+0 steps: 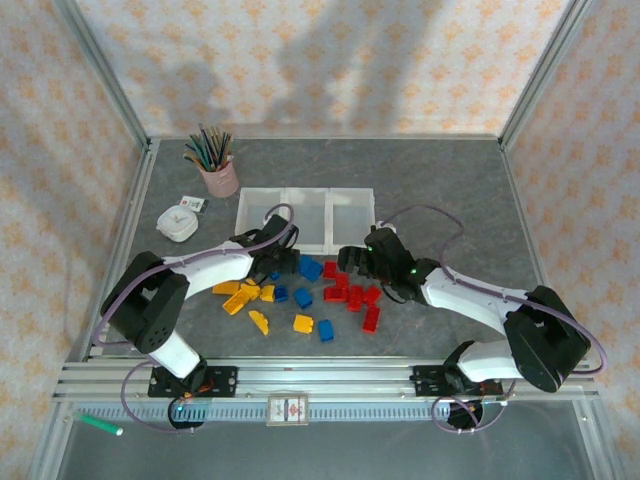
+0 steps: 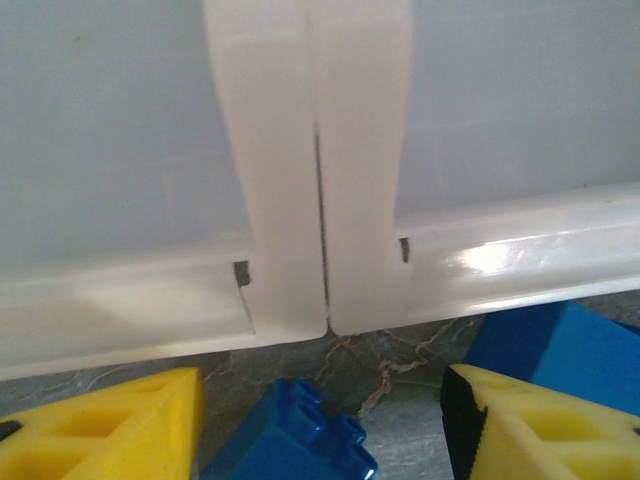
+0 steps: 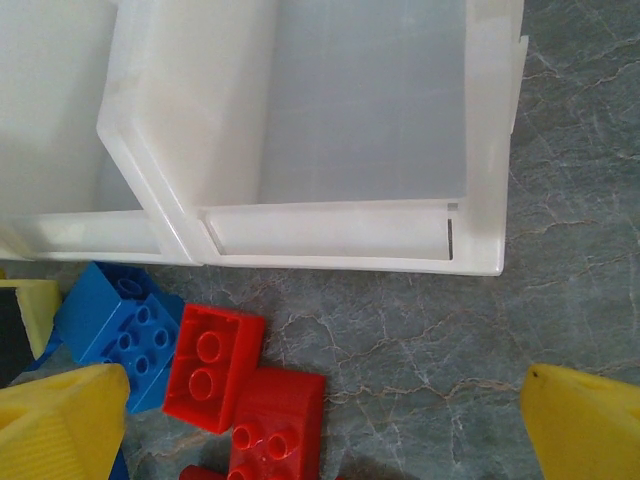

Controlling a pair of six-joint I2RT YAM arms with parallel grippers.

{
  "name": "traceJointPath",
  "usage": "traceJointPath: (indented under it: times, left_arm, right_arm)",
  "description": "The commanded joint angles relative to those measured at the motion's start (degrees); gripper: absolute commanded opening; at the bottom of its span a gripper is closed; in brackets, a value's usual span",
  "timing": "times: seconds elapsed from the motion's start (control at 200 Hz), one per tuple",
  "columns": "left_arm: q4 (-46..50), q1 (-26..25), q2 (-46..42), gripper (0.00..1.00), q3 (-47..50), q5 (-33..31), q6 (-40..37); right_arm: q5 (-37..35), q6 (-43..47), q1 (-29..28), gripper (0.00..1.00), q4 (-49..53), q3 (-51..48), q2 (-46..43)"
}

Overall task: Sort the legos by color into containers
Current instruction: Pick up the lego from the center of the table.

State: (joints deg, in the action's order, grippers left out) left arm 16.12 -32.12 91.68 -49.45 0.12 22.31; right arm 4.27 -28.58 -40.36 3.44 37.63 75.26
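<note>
The legos lie loose on the grey table in front of the containers point(image 1: 350, 190): yellow ones point(image 1: 235, 298) to the left, blue ones point(image 1: 303, 297) in the middle, red ones point(image 1: 345, 290) to the right. My left gripper point(image 1: 285, 262) is low at the bins' front rim point(image 2: 310, 150). It is open, and a blue brick point(image 2: 290, 440) lies between its fingers point(image 2: 100, 430), clear of the right one. My right gripper point(image 1: 352, 262) is wide open before the right bin point(image 3: 330, 235). Two red bricks point(image 3: 215, 365) lie near its left finger point(image 3: 60, 420), beside a blue brick point(image 3: 120, 320).
A pink cup of pencils point(image 1: 218, 178) stands at the back left, with a white round object point(image 1: 178, 222) and a small card point(image 1: 194, 203) near it. Metal frame posts and patterned walls close in the table. A green marker point(image 1: 100, 424) lies below the front rail.
</note>
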Motion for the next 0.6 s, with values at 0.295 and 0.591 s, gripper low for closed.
traceJointPath:
  times: [0.295,0.591]
  left_arm:
    - [6.82,-1.45,0.65,0.56,0.58,-3.07,-0.76]
    - [5.82,-1.54,1.03,0.43,1.32,-3.27,-1.23]
  right_arm:
    - [-2.08,-1.20,-0.32,1.00,0.67,1.62,-0.12]
    - [-2.39,-1.38,-0.33,1.00,0.80,1.66,0.06]
